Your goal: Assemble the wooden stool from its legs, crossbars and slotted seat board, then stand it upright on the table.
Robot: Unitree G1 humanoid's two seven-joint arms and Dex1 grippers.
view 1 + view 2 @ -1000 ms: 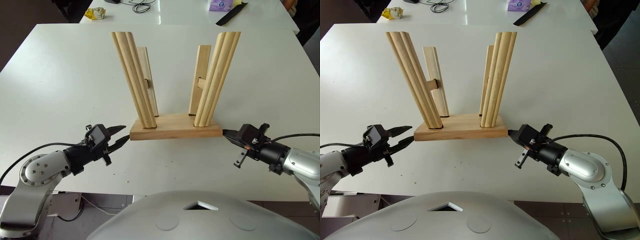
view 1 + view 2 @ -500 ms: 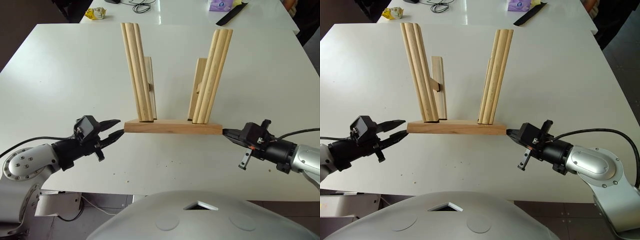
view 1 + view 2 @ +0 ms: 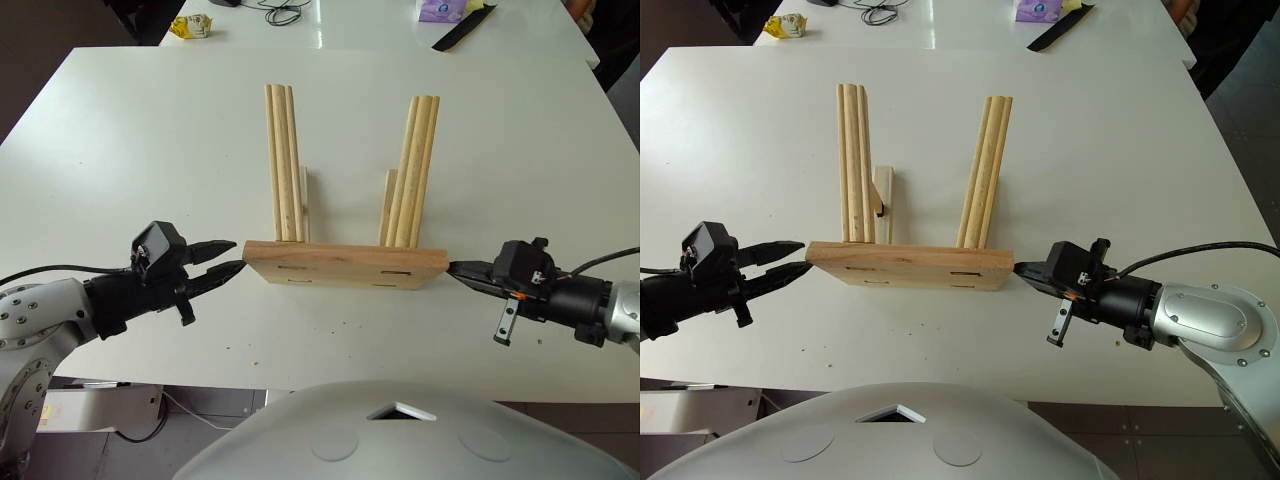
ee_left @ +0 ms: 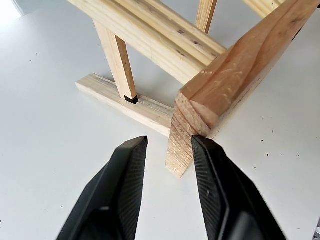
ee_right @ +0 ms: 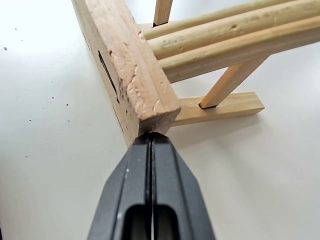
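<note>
The wooden stool is tipped over on the white table (image 3: pixel 120 150). Its slotted seat board (image 3: pixel 345 265) stands on edge with the slots facing me. The two grooved leg groups (image 3: pixel 283 160) (image 3: pixel 415 165) point away from me, with a plain leg below each. My left gripper (image 3: pixel 236 255) is open at the board's left end, whose corner (image 4: pixel 200 107) sits between the fingers (image 4: pixel 131 155) and touches one. My right gripper (image 3: pixel 455 267) is shut, its tips (image 5: pixel 151 136) pressed against the corner of the board's right end (image 5: pixel 150 107).
A second table at the back holds a yellow packet (image 3: pixel 190 26), cables (image 3: pixel 285 12), a purple pack (image 3: pixel 440 10) and a black strip (image 3: pixel 460 30). The table's near edge runs just below both grippers. White tabletop lies bare to either side of the stool.
The stool has rotated from legs-up with the seat flat to seat on edge with the legs leaning away. Both grippers stayed at the board's ends and shifted slightly outward.
</note>
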